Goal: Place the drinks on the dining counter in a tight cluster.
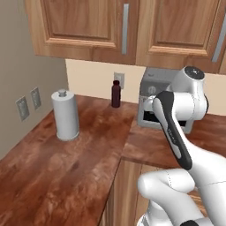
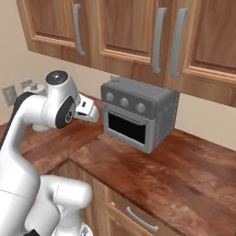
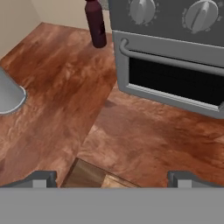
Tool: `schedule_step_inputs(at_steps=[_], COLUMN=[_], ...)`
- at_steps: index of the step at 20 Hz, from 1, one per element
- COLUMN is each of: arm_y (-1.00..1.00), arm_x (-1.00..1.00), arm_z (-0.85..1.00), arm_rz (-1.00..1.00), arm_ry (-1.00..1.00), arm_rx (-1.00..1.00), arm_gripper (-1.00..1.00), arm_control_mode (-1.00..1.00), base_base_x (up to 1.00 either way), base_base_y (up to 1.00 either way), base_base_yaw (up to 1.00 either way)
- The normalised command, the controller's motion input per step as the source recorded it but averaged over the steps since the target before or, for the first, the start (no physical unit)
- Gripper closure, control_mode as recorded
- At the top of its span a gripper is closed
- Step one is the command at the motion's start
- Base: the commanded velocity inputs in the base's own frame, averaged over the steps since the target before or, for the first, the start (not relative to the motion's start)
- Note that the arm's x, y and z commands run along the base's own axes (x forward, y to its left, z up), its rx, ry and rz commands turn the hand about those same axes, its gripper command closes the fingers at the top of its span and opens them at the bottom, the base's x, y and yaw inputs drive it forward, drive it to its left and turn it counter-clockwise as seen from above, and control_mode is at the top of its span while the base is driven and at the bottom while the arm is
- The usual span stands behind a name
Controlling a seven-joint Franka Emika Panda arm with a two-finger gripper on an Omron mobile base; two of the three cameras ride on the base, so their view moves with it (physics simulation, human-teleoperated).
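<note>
Left base view: maroon bottle upright, cap on, beside toaster oven.

Wooden wall cabinets with silver handles hang above an L-shaped reddish-brown worktop along beige walls. A grey toaster oven stands at the far right, a paper-towel roll at the left (wall sockets just beside it).

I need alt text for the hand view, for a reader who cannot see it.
The open gripper hangs above a reddish-brown worktop, holding nothing. A dark maroon bottle stands upright at the top, left of a grey toaster oven; a grey paper-towel roll shows at the left edge.
</note>
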Motion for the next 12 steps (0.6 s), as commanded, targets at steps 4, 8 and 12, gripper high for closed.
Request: schedule_step_inputs(at_steps=[4,8,12], arm_y=[0.0,0.0,0.0], arm_x=[0.0,0.0,0.0], arm_z=[0.0,0.0,0.0], arm_rz=[0.0,0.0,0.0], arm_ry=[0.0,0.0,0.0], arm_rx=[0.0,0.0,0.0], arm_gripper=[-1.0,-1.0,-1.0], arm_control_mode=[1.0,1.0,1.0], base_base_x=[0.68,0.18,0.03], base_base_y=[0.84,1.0,0.89], base_base_yaw=[-0.29,0.02,0.13])
